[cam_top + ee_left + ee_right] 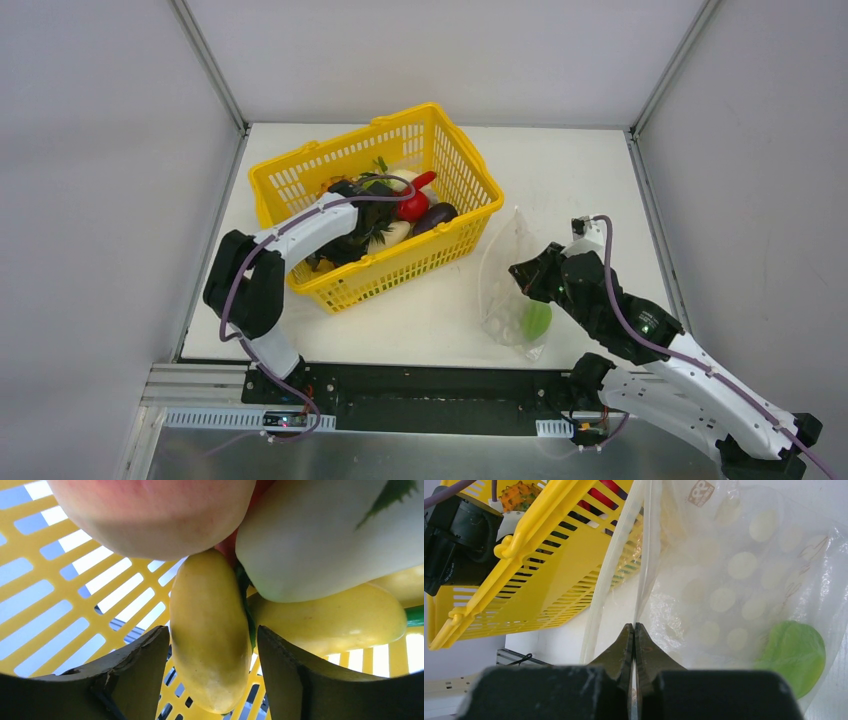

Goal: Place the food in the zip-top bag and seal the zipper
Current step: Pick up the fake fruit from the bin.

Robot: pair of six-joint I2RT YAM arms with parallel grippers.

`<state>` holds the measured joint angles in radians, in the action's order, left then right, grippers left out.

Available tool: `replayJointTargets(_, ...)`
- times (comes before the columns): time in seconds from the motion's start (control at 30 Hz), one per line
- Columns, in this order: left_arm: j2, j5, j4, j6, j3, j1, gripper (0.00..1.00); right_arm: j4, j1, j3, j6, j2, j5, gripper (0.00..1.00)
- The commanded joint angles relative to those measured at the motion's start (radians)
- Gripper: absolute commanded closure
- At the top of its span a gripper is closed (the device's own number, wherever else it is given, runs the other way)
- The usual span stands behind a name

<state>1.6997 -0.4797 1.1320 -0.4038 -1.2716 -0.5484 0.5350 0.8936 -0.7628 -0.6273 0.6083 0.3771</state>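
1. The zip-top bag (505,270) sits right of centre in the overhead view, with one green fruit (536,320) inside at its lower end.
2. The right gripper (634,630), fingers pressed together, pinches the bag's edge by the zipper (642,540).
3. The left gripper (212,632), spread, straddles a yellow fruit (210,660) in the yellow basket (400,275), upper centre-left.
4. The step appears to be picking food. Next, it likely closes, lifts and carries the fruit to the bag.

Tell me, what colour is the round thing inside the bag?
Green. The fruit shows best in the right wrist view, through the clear bag.
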Motion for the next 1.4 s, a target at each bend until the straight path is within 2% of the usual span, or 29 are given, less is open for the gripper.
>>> replayJointTargets(0.0,-0.062,0.017,0.047,-0.018,0.046,0.008,0.39,-0.025,0.001,-0.013,-0.001,-0.008,0.006,1.00)
replayJointTargets(0.17,-0.065,0.012,0.045,-0.025,0.064,0.008,0.51,-0.025,0.002,-0.013,-0.001,-0.005,0.000,1.00)
replayJointTargets(0.3,-0.082,0.007,0.055,-0.034,0.059,0.008,0.68,-0.025,0.002,-0.013,-0.002,-0.008,0.000,1.00)
replayJointTargets(0.43,-0.137,-0.020,0.074,-0.043,0.028,0.002,0.80,-0.025,0.002,-0.013,-0.004,-0.010,0.002,1.00)
replayJointTargets(0.67,-0.288,-0.037,0.040,-0.053,-0.021,-0.022,0.82,-0.027,0.002,-0.015,-0.010,0.007,-0.002,1.00)
replayJointTargets(0.83,-0.389,0.015,-0.040,-0.051,-0.009,-0.024,0.83,-0.028,0.002,-0.016,-0.010,0.000,-0.005,1.00)
replayJointTargets(1.37,-0.758,0.262,-0.480,-0.101,0.147,-0.024,0.83,-0.033,0.002,-0.019,-0.009,0.008,-0.021,1.00)
